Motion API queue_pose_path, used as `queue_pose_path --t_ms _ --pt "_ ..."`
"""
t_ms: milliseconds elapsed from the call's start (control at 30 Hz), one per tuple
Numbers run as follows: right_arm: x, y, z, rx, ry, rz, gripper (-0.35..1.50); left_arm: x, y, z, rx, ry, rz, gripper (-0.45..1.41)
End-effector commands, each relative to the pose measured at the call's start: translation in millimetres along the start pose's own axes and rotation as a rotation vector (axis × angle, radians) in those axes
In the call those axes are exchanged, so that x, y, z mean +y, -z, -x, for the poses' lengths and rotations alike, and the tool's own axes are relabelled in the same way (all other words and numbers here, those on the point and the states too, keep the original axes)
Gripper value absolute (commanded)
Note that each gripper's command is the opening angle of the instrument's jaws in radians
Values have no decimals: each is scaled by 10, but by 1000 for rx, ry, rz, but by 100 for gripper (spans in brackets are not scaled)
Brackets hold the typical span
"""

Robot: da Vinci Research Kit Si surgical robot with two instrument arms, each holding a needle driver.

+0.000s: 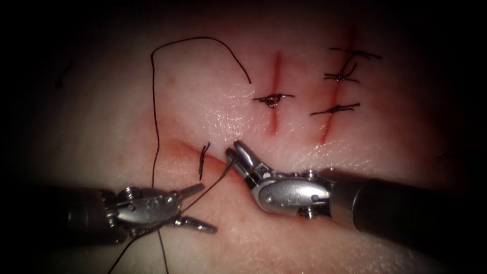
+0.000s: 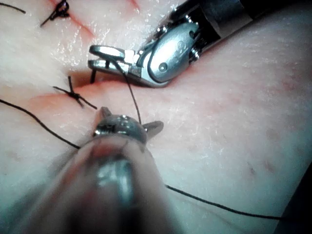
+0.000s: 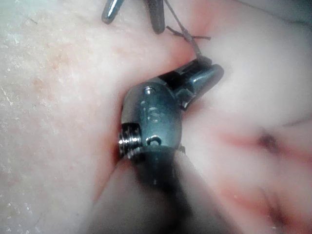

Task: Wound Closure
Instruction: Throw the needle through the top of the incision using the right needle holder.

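My left steel needle driver (image 1: 195,208) sits nearest the endoscope, low and left on the pale pork-belly tissue (image 1: 213,109). Its two jaws stand spread wide in a V with nothing between them; the thin black thread (image 1: 153,122) crosses over the tool's body but I hold none of it. In my left wrist view the same spread jaws (image 2: 129,126) show, the thread running up from them to the other tool.

Just beyond and to the right, my right steel needle driver (image 1: 237,152) comes in from the right with its jaws closed together. Their tips rest on the tissue at the right end of the lowest, reddened cut (image 1: 185,152), and a strand of thread leaves them and slants down toward my left tool. In the left wrist view the right tool's tips (image 2: 100,57) grip a short dark piece that stands on the tissue; I cannot tell if it is needle or thread. A short dark stitch (image 1: 203,160) crosses that cut just left of the tips.

From there the thread climbs the left side, arches over the top and ends near the middle red cut (image 1: 275,91), which carries one dark knot (image 1: 273,99). Farthest right, another cut (image 1: 337,86) bears three knotted stitches (image 1: 341,76).
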Motion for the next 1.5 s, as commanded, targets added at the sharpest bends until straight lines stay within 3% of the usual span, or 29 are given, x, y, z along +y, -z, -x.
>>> queue_pose_path --t_ms 33,200,333,600,800,1100,1500 --pt "-10 -8 6 -11 -16 -11 -35 3 -10 2 -3 -7 -5 51" --pt "-17 -4 17 -56 -150 -32 -35 5 -15 0 -1 -4 -5 51" --pt "-7 -7 14 -81 -293 -23 -35 6 -25 1 5 -5 -2 51" --pt "-23 7 16 -104 -274 -41 -35 5 -41 14 -4 -18 4 51" --pt "-64 30 13 -36 -73 -74 -35 -4 -31 28 -12 -34 21 51" --pt "-92 38 38 -95 -26 -130 -35 -8 -20 36 -19 -31 13 51" --pt "-106 57 51 -176 15 -197 -35 -8 -21 34 -25 -30 13 51"
